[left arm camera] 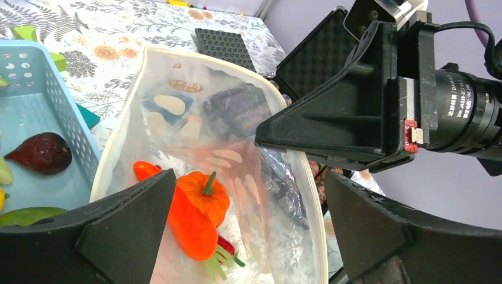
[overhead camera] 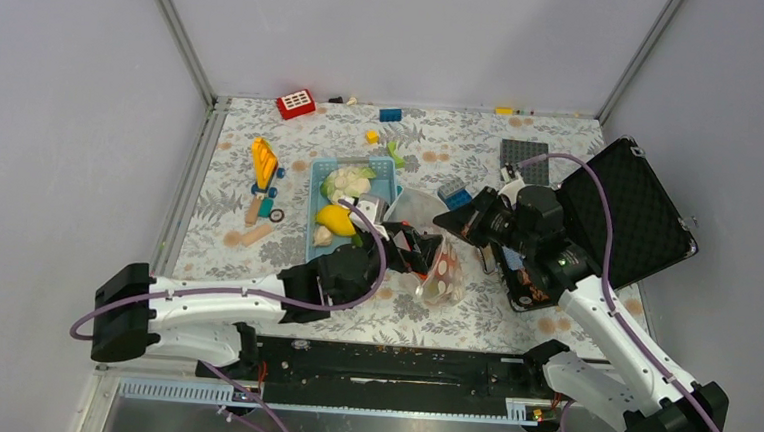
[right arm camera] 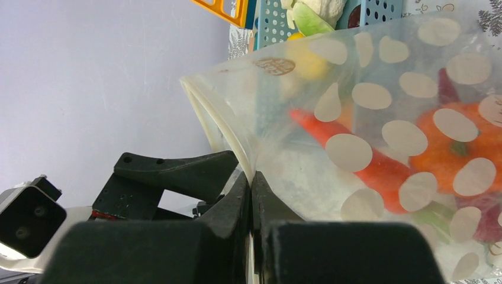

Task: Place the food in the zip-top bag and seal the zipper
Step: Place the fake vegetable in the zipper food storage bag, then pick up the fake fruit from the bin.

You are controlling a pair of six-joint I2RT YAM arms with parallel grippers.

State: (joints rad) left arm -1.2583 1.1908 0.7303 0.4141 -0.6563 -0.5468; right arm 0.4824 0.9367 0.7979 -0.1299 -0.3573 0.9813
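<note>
The right hand (right arm camera: 251,180) is closed tight on the zip-top bag (right arm camera: 367,118). Its two fingers are pressed together on the mouth edge, where the zipper (right arm camera: 216,124) comes down as a thick pale strip. The left hand (left arm camera: 248,183) is wide open: its fingers stand far apart, one on each side of the bag's mouth, and they hold nothing. Between them the left wrist view looks straight into the bag, whose mouth gapes open. Inside the bag lie an orange carrot (left arm camera: 189,228), a round orange piece (left arm camera: 207,195) with a green stem that touches the carrot, and a red chili (left arm camera: 225,244) partly under them. The white dots of the clear pouch are plain in the right wrist view. From above, the bag sits on the desk (overhead camera: 512,319) between the two hands, near the front middle and just beside the right wall of the light-blue basket (left arm camera: 65,112) — whether they touch I cannot tell. More food is in the basket: a cauliflower (overhead camera: 345,182) at the far end, a yellow piece (overhead camera: 336,218) nearer, and a dark red piece (left arm camera: 40,152) against the wall. To the right of the right hand an open black case (overhead camera: 628,216) lies on the desk. Farther back on the desk there are a grey brick plate (overhead camera: 525,155) and a red brick (overhead camera: 296,104).
</note>
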